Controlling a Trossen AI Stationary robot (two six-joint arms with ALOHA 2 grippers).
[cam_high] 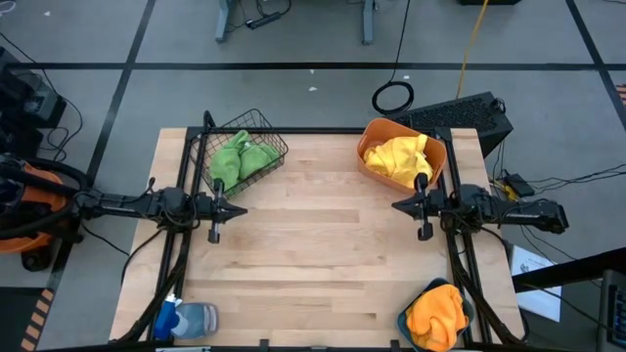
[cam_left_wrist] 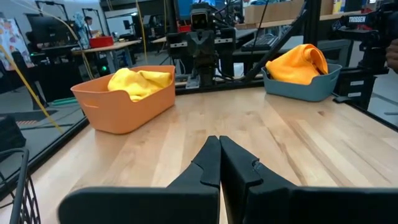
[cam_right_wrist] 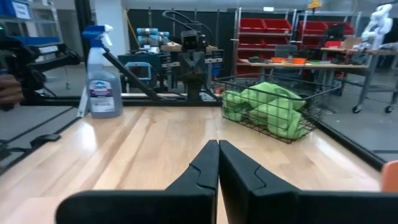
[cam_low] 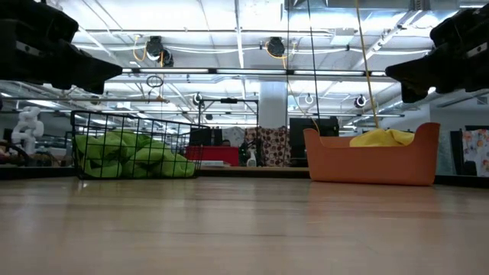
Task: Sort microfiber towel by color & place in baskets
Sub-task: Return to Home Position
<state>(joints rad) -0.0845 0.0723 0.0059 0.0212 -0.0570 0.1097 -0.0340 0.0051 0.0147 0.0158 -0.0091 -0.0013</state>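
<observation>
2 closed: L hand, R hand; bottle unreadable.

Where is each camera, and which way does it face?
High: above the table, looking straight down; both arms, left gripper and right gripper, show.
Low: tabletop height, looking level at the black wire basket and orange basket; arms loom overhead.
Left wrist: on that arm, facing the right arm; own shut fingers show.
Right wrist: the reverse, facing the left arm; own shut fingers show.
High and low share both baskets.
</observation>
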